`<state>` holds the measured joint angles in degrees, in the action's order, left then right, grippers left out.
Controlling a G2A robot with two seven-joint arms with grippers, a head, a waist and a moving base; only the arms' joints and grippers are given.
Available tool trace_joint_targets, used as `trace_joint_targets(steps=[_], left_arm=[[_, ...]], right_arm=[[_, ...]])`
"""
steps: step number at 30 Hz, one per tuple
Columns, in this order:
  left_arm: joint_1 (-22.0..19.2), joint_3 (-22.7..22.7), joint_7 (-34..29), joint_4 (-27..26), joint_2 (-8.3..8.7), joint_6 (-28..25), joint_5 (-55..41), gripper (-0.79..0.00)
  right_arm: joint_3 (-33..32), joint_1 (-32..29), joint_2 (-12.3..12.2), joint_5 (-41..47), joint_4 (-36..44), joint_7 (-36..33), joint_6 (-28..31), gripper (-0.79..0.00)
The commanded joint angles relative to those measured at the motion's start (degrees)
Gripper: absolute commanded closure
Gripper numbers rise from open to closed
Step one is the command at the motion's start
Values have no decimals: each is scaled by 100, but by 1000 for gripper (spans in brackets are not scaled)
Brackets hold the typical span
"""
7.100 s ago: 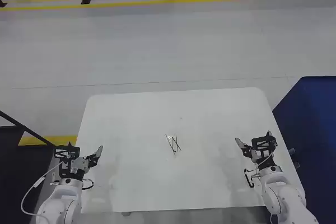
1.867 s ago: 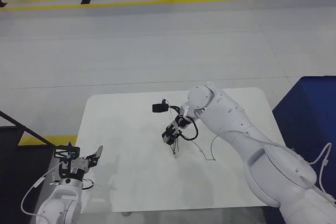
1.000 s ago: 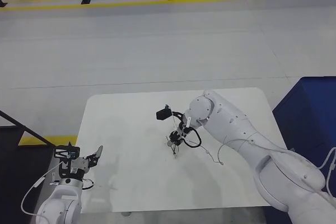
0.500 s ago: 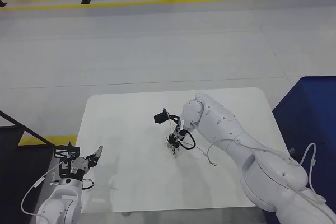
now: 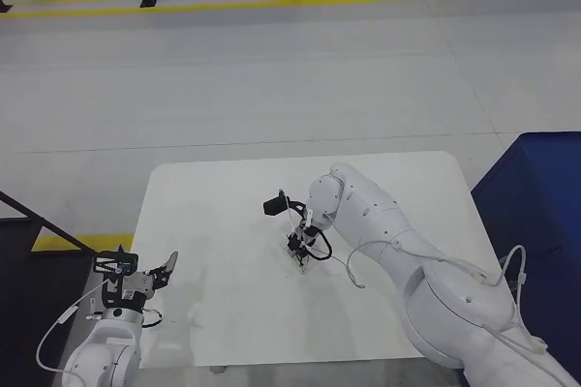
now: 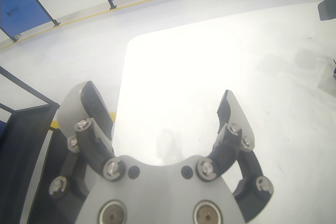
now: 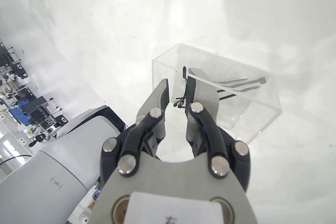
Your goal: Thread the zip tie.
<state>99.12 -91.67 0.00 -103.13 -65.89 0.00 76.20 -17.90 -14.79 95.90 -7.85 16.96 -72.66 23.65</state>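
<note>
Right gripper is down over the middle of the white table, hanging right at the edge of a little clear box. Its jaws are released but only a narrow gap apart, and they look like they straddle one of the box's walls, one finger on the outside and the other on the inside. The black zip ties are lying in that box, a few of them in a loose bunch. A couple of their ends poke into the gap between the fingers, but honestly it's hard to say if the pads touch them. From the top view that gripper sits on top of the bunch. Left gripper is way off at the table's front left edge, jaws spread wide with nothing in them.
</note>
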Motion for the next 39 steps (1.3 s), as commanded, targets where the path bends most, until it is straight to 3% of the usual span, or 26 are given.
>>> trace_joint_targets(steps=[1,4,6,24,28,39], left_arm=[[0,0,0,0,0,0,0,-785],[0,0,0,0,0,0,0,-785],[0,0,0,0,0,0,0,-785],[0,0,0,0,0,0,0,-785],[0,0,0,0,0,0,0,-785],[0,0,0,0,0,0,0,-785]], right_arm=[[-8,7,37,-13,-81,2,16,-142],[-29,23,90,-24,-188,4,53,-114],[-40,34,120,-45,-246,18,69,0],[-199,61,151,-159,-459,6,749,0],[-131,7,161,-355,-326,127,924,-92],[-117,-34,217,-454,-379,160,957,-86]])
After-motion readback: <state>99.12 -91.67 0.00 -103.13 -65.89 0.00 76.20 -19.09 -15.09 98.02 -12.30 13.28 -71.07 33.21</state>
